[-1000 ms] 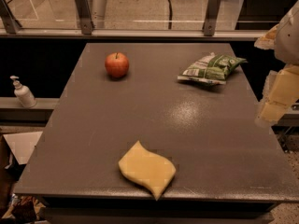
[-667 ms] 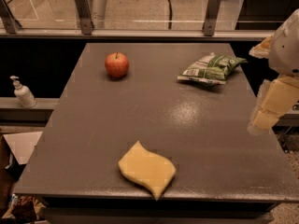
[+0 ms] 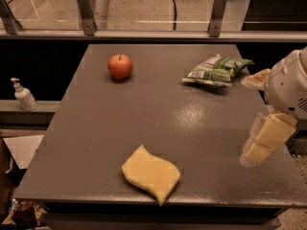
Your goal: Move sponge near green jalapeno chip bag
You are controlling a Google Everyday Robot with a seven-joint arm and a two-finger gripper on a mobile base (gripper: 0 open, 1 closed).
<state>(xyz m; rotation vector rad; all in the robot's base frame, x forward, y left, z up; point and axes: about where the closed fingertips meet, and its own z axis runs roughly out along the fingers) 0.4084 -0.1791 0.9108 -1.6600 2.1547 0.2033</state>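
- Fingers (image 3: 268, 137) of the gripper (image 3: 253, 121) spread apart, nothing between them, at the counter's (image 3: 96, 128) 3 o'clock edge. They're lower and further in than a second ago!
- That looks like the reach beginning. The sponge (image 3: 151, 174) hasn't budged, still at 6 o'clock by the front edge.
- It's flat pale-yellow foam with wavy sides and pointed corners.
- The green jalapeno chip bag (image 3: 216, 71) waits at 1 o'clock, crinkled shiny foil, well apart from the sponge.
- Round red apple (image 3: 120, 66) at 11 o'clock.

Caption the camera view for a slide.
Gripper at right of table; sponge front, chip bag and apple at back.
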